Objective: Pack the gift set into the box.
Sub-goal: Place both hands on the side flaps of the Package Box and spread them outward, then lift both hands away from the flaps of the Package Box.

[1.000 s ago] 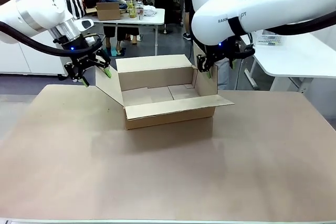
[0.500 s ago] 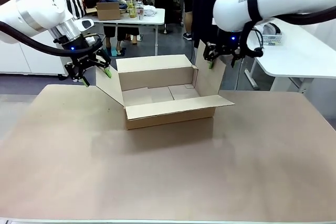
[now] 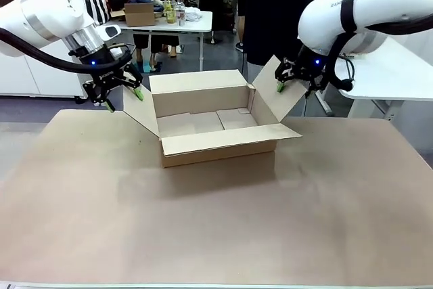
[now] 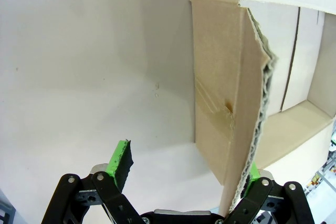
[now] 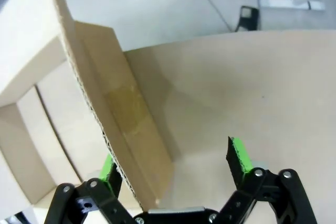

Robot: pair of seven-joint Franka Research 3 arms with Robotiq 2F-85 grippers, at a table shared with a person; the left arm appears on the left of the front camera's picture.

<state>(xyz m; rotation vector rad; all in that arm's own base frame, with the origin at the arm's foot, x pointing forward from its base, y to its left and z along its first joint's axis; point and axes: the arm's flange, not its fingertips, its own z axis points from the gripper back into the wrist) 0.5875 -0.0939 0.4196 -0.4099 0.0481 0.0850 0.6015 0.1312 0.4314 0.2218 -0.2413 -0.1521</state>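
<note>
Box [image 3: 216, 152]: cardboard judged light, stiff, crease-prone; best held by side flaps [image 3: 142, 114], each straddled, unclamped, by wide-open left jaws and right jaws.

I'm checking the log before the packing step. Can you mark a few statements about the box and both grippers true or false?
1. The box stands open on the table. True.
2. A white block lies in the box. False: bare cardboard shows inside.
3. The left gripper is open, with the left flap between its jaws. True.
4. The right gripper is shut on the box's near flap. False: it is open, astride the right flap.
</note>
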